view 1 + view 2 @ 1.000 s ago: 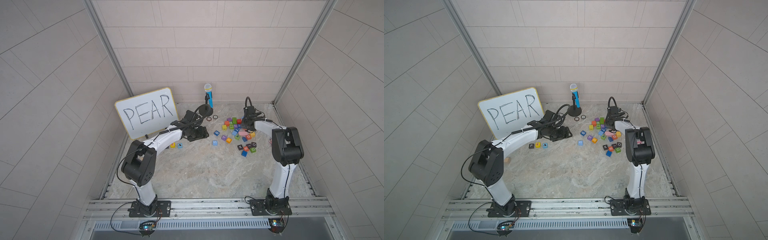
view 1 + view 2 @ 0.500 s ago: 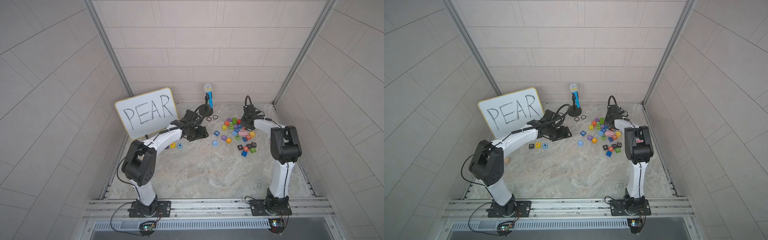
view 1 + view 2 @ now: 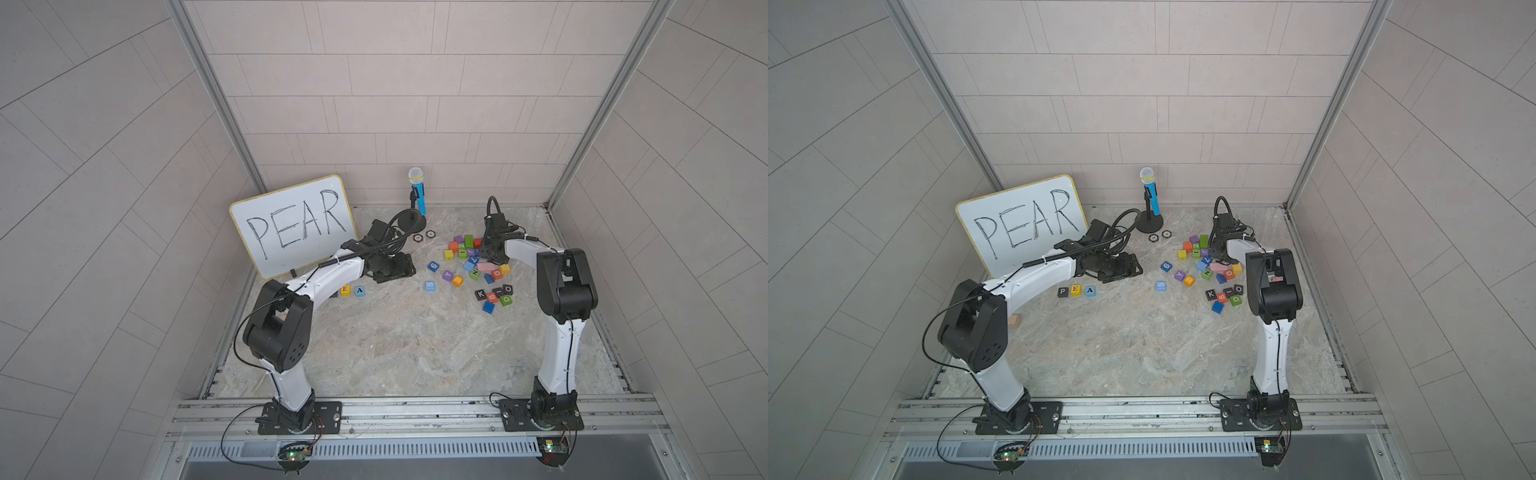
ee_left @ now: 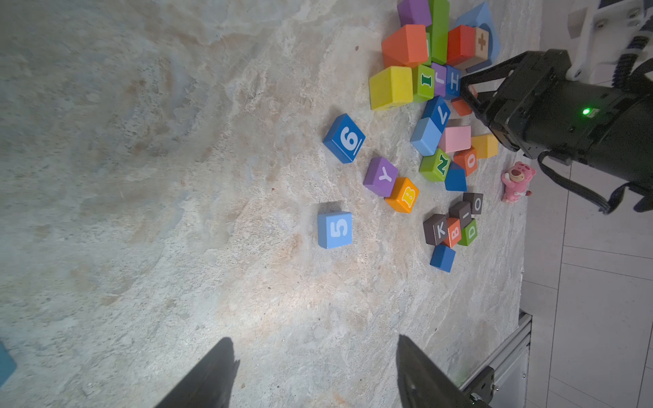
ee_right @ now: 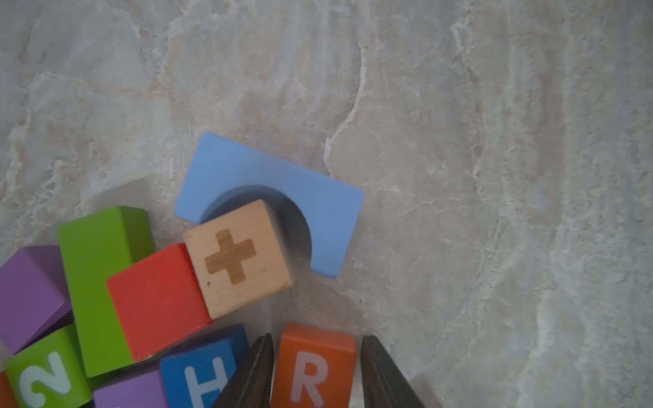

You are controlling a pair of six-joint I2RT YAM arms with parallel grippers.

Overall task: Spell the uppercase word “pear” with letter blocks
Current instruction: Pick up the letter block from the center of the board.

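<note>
Far left: whiteboard (image 3: 291, 226) propped upright against the wall, "PEAR" written in marker. On the table (image 3: 395, 353) in front of it is a short row of dark P block (image 3: 1063, 291), yellow E block (image 3: 1076, 290) and blue A block (image 3: 1090, 291), side by side with letters up. In a top view the left arm (image 3: 332, 276) covers the P.

Left gripper (image 4: 314, 374): low over bare table just right of the row. Jaws spread, nothing between them, pointing toward the loose blocks.

Behind it, near the back wall: microphone (image 3: 417, 187) on a stand, two small rings (image 3: 417, 237) beside its base.

Middle: 6 block (image 4: 344, 137) and 5 block (image 4: 334, 229), both blue, lying apart from the pile.

Right: pile of mixed blocks. Right gripper (image 5: 316, 337) is down at the pile's back-right edge, with a finger on each side of the orange-red R block (image 5: 314, 367). The block sits on the table, R up. The fingers hug it closely; I cannot tell whether they actually squeeze.

Crowding: blue H block (image 5: 201, 378) lies right against the outside of one finger. Red block (image 5: 155, 300) and wooden plus block (image 5: 240, 258) sit just ahead of the R, the plus block tucked into the hollow of a pale blue arch (image 5: 268, 190). The other finger faces bare table. Pink block (image 4: 456, 138) lies near.

Beyond the pile: pink toy bear (image 4: 516, 180), lying near the table edge.
</note>
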